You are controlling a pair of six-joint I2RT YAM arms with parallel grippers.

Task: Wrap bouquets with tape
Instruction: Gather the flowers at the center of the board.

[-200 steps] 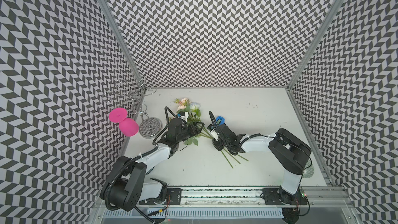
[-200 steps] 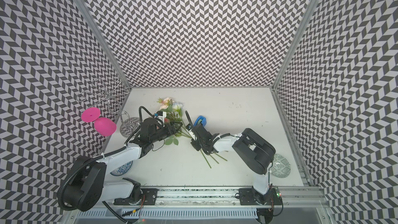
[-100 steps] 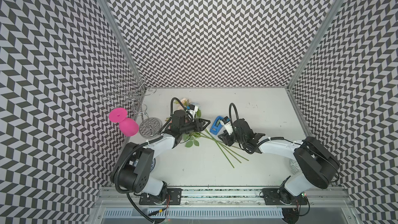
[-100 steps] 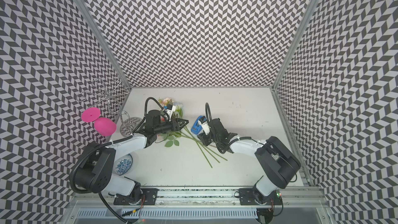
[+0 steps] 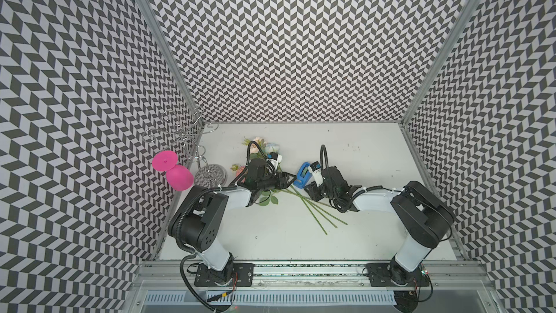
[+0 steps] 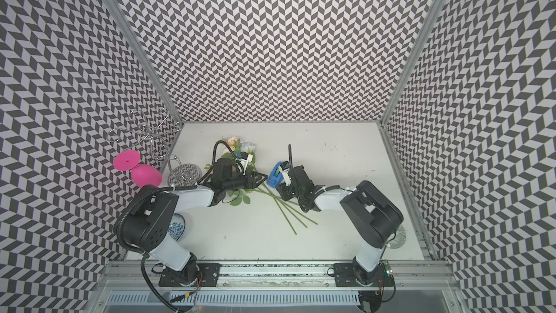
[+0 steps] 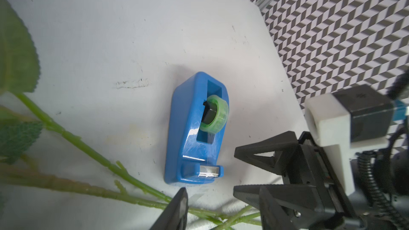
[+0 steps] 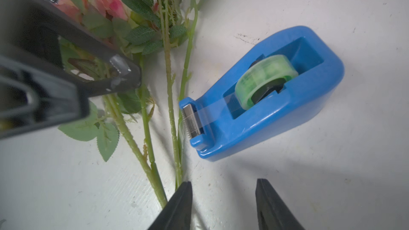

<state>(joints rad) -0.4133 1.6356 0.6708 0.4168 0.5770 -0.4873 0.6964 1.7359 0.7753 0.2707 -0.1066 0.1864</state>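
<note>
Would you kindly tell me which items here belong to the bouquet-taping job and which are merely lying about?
For the job: bouquets, tape dispenser.
Lying about: pink goblet, wire rack, patterned plate, glass dish.

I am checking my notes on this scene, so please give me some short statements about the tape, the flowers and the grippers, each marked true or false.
1. The tape dispenser stands on the table, with nothing gripping it. True.
2. The right gripper is shut on a stem. False: its jaws stand apart and empty.
3. The stems are already bound with tape. False: they lie loose, ends fanned apart.
4. The tape roll is pale green. True.
</note>
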